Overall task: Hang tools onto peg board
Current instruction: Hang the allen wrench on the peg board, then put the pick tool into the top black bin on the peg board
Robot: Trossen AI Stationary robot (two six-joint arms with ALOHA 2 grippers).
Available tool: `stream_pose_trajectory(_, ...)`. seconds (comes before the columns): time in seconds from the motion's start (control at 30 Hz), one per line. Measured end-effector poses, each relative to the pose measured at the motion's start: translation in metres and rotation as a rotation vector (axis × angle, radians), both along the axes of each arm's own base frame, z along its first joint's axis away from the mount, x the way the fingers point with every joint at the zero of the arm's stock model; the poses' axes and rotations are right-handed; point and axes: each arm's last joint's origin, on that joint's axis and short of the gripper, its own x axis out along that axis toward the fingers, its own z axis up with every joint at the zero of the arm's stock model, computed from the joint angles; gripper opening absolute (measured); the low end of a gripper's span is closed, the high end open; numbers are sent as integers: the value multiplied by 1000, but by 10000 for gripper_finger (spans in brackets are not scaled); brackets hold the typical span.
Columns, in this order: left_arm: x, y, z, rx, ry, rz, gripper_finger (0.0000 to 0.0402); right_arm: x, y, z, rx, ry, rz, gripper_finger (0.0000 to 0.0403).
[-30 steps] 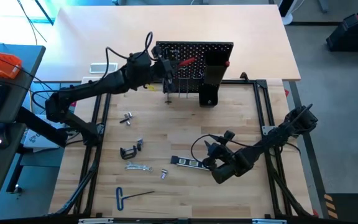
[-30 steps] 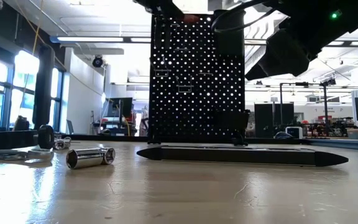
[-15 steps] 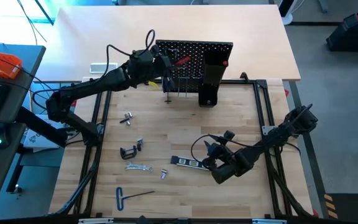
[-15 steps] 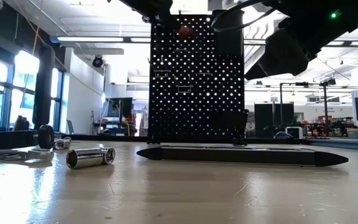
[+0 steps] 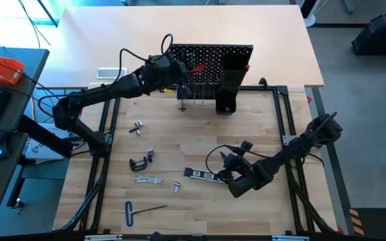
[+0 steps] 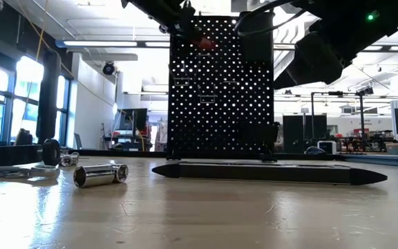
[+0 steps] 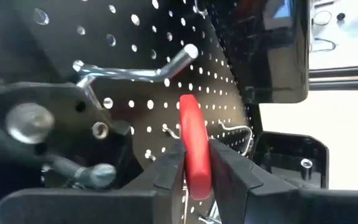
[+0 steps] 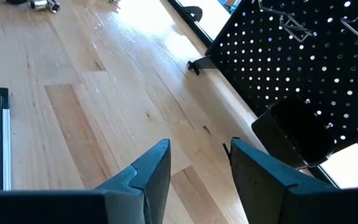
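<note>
Red-handled screwdriver (image 7: 193, 144) now on peg board (image 5: 210, 57), jaws loosening

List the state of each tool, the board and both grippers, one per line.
Red-handled screwdriver: up at the peg board, between the left gripper's fingers.
Left gripper: at the board, around the red handle.
Right gripper: open, empty, above the table.
Peg board: upright.
C-clamp: lying on the table.
Wrench: lying on the table.
Blue T-handle hex key: lying on the table.
Black-and-silver bar: lying flat.
</note>
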Motion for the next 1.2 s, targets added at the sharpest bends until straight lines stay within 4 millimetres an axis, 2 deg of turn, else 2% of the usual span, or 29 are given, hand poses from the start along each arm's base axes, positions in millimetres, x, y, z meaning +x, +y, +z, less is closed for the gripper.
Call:
stream_pose_trajectory(0.3, 2, -6, 0, 6, 12, 12, 77, 0, 0, 0, 0, 1, 1, 158)
stream_pose_trajectory(0.7, 5, -13, 0, -2, 2, -23, 124, 0, 1, 0, 1, 2, 2, 158)
stream_pose_trajectory(1.03, 12, -38, 5, 34, -1, -134, 138, 0, 1, 0, 0, 4, 3, 158)
stream_pose_trajectory(1.2, 6, -56, 18, 70, -21, -185, 138, 0, 1, 0, -1, 4, 4, 158)
